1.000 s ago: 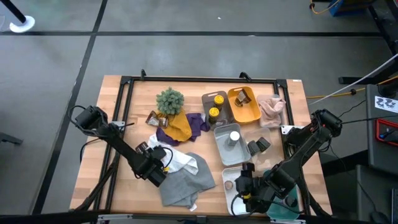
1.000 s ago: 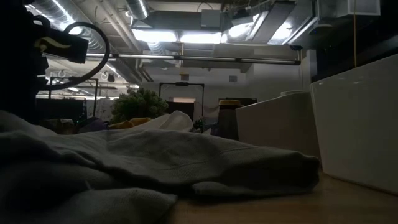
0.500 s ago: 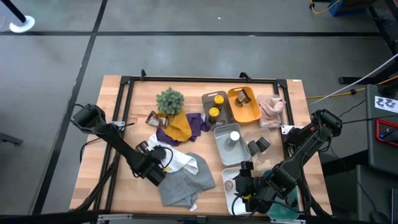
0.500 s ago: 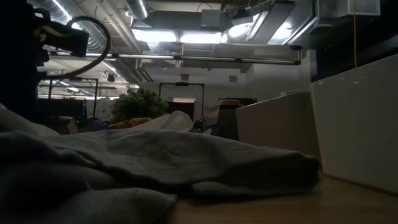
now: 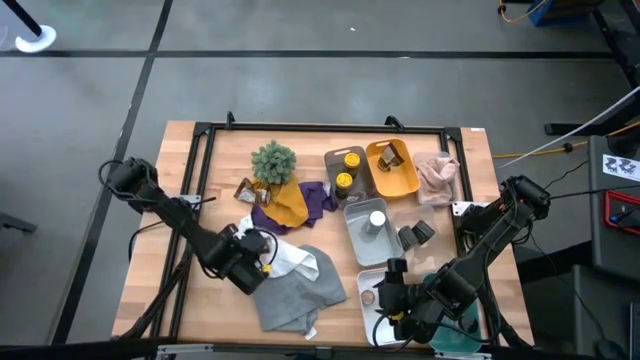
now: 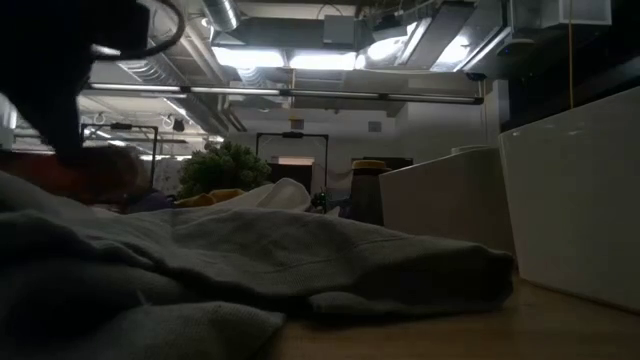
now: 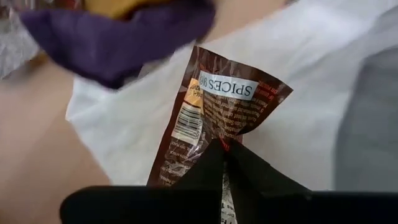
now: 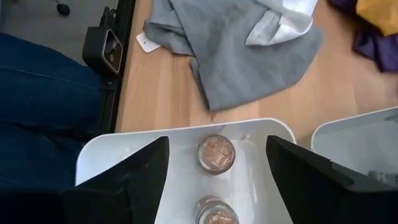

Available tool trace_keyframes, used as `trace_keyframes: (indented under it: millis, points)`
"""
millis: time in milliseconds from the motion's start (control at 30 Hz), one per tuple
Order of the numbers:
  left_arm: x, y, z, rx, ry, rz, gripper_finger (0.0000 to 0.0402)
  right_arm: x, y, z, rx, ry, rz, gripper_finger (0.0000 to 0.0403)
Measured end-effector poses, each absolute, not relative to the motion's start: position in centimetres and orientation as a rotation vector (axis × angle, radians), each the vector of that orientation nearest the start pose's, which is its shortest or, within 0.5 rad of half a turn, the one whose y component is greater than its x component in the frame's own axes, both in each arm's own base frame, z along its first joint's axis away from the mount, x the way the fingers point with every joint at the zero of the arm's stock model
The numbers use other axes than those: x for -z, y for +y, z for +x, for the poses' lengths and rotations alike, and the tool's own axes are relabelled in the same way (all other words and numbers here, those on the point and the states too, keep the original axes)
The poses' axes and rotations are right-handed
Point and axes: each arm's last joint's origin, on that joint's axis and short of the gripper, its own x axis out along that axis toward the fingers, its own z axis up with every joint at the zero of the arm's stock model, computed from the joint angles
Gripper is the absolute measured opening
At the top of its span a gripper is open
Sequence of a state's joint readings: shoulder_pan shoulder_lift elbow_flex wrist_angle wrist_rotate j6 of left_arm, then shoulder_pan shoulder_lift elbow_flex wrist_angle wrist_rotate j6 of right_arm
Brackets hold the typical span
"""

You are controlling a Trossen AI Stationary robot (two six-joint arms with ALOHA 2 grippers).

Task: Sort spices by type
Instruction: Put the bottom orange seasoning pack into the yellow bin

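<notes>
Above the white cloth, left gripper jaws pinch a half-hidden brown packet.

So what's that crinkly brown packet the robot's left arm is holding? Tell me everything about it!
The brown foil packet is shiny and crumpled, with a white strip reading SPICES, small print and a barcode label on its side. The left gripper has its dark fingers pinched shut on the packet's narrow end, so the wider end fans out away from them. Behind it is the white cloth, with a purple cloth nearby.
</notes>
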State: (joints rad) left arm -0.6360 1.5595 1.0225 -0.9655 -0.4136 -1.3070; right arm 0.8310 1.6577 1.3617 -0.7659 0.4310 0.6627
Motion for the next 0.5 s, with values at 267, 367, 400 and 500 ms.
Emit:
trace_keyframes:
  millis: [267,367,400,500]
  points:
    - [-21.5,-14.1,23.8,-0.517,0.984,-0.451,0.0002,-27.1,24.2,24.0,-0.028,0.870,-0.080,0.0269]
    - [-22.0,-13.6,25.0,-0.461,0.930,-0.488,0.0001,-27.2,24.1,24.1,0.003,0.833,-0.122,0.0269]
    - [-22.2,-13.4,25.3,-0.442,0.918,-0.503,0.0001,-27.2,24.1,24.1,0.012,0.819,-0.141,0.0269]
    - [-22.8,-12.7,26.6,-0.377,0.870,-0.563,0.0001,-27.3,23.9,24.2,0.034,0.784,-0.203,0.0269]
